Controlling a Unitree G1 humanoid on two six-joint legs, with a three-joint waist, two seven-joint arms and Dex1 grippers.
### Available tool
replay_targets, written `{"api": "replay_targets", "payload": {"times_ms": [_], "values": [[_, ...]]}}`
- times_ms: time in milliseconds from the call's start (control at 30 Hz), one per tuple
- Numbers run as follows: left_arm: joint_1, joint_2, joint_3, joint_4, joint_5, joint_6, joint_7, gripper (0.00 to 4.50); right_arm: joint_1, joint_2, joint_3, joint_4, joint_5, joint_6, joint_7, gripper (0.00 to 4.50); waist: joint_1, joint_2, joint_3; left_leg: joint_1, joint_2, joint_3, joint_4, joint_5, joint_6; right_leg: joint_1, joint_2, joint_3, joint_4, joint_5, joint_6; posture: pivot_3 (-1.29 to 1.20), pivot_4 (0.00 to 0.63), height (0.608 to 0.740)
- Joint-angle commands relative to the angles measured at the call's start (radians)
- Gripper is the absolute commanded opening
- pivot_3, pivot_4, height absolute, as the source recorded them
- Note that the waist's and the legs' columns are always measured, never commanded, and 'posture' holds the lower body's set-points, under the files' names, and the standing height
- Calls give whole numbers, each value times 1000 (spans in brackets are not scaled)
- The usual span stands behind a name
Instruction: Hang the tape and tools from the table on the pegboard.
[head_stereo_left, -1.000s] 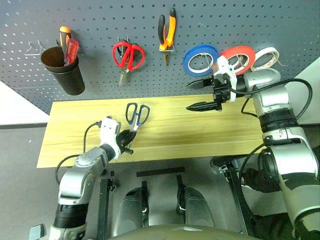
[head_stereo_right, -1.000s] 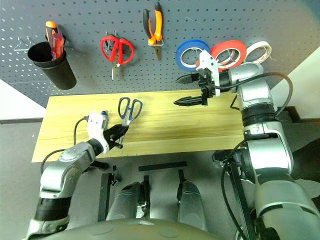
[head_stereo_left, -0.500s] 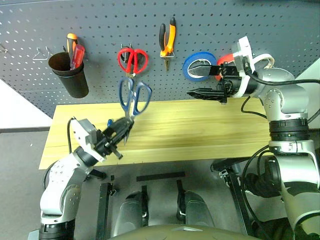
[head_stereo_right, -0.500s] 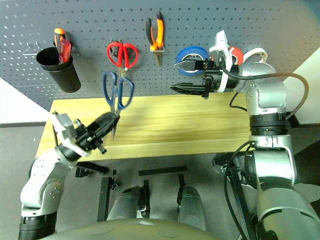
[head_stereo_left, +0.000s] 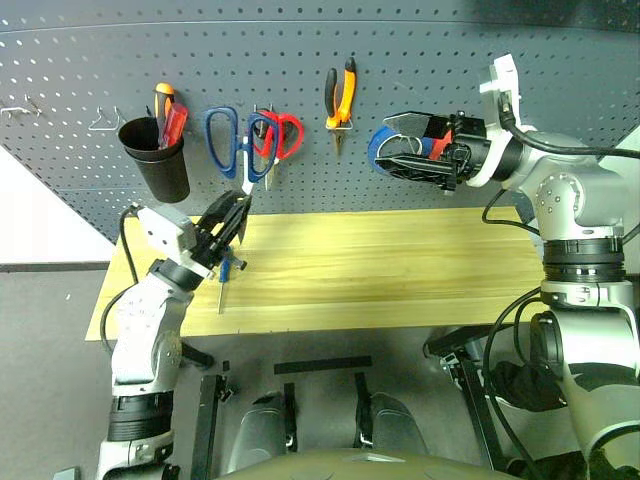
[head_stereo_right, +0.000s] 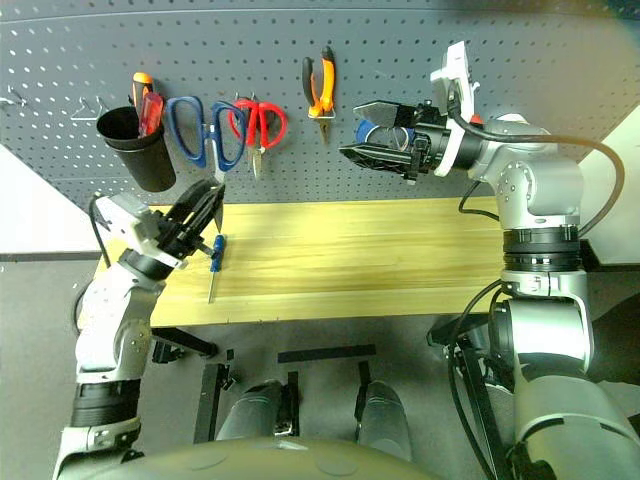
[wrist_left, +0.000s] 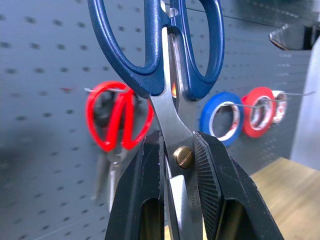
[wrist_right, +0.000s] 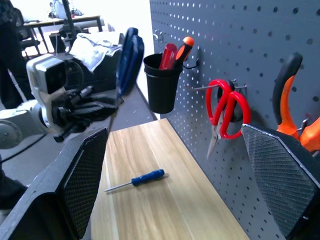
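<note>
We see the left gripper (head_stereo_left: 232, 215) raised in front of the dark grey perforated pegboard (head_stereo_left: 420, 40); its black fingers (wrist_left: 210, 175) are clenched on the steel blades of the dark-blue-handled scissors (head_stereo_left: 232, 143), gripping at the brass pivot screw, handles pointing up, just beside the red-handled scissors (head_stereo_left: 280, 135) that hang on a hook; whether the blue loops touch a hook we cannot tell. The right gripper (head_stereo_right: 372, 145) hovers level in front of the blue roll of tape (wrist_left: 222, 117) on the board, its fingers spread wide and grasping nothing. The orange-and-black-handled pliers (head_stereo_left: 339, 92) hang between the red scissors and the tape; a black cup (head_stereo_left: 158, 160) holds red and orange screwdrivers. The slim blue-handled screwdriver (wrist_right: 136, 180) lies on the light wood-grain desk (head_stereo_left: 400, 270), near its left end.
</note>
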Motion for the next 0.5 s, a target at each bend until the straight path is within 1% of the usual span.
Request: {"api": "replay_targets", "payload": {"times_ms": [33, 267, 500], "values": [[-57, 4, -7, 54, 3, -1, 9, 690, -26, -15, -20, -29, 20, -7, -8, 4500, -1, 0, -2, 0, 0, 0, 0, 0, 0, 0, 0, 0, 0, 0, 0, 20, 76, 740], [-149, -12, -31, 188, 33, 11, 41, 690, -20, -21, -12, -50, 16, -8, -21, 4500, -4, 0, -6, 0, 0, 0, 0, 0, 0, 0, 0, 0, 0, 0, 0, -4, 80, 740], [-230, -25, -36, 333, 58, -35, 31, 690, 3, -32, -19, -82, 20, 4, -46, 4500, -7, 0, -6, 0, 0, 0, 0, 0, 0, 0, 0, 0, 0, 0, 0, -26, 84, 740]]}}
